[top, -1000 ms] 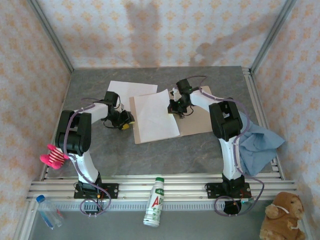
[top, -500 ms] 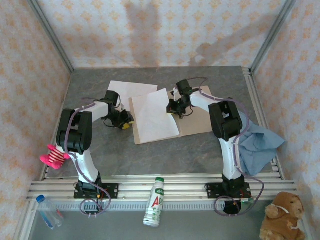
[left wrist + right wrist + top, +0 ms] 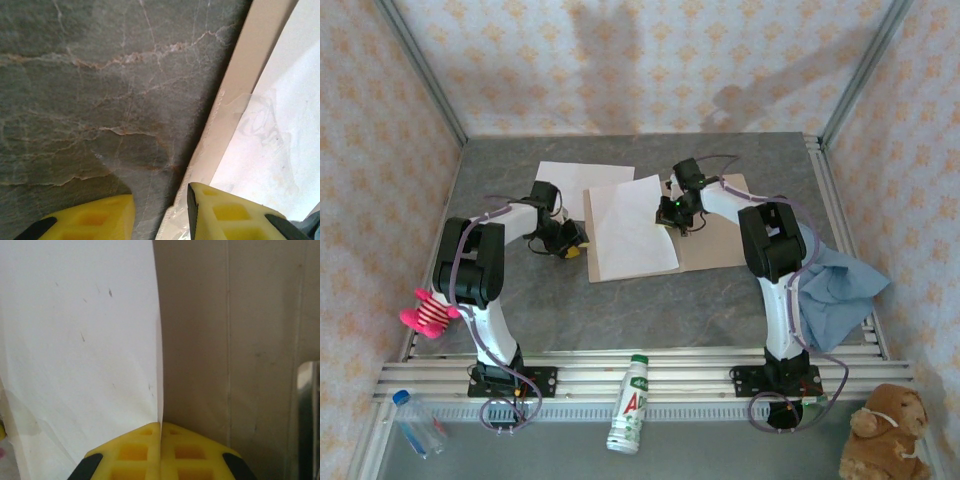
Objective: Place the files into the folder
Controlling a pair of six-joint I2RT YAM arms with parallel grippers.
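Our left gripper sits low on the left, right by the left edge of the folder. Its yellow fingers are apart, with nothing held between them. One finger is over the gray table and the other is over the folder's edge. A white sheet lies flat on the table just behind the folder. The other sheet lies on the open folder. Our right gripper is pinched tight on the right edge of that other sheet. A blue cloth lies far to the right.
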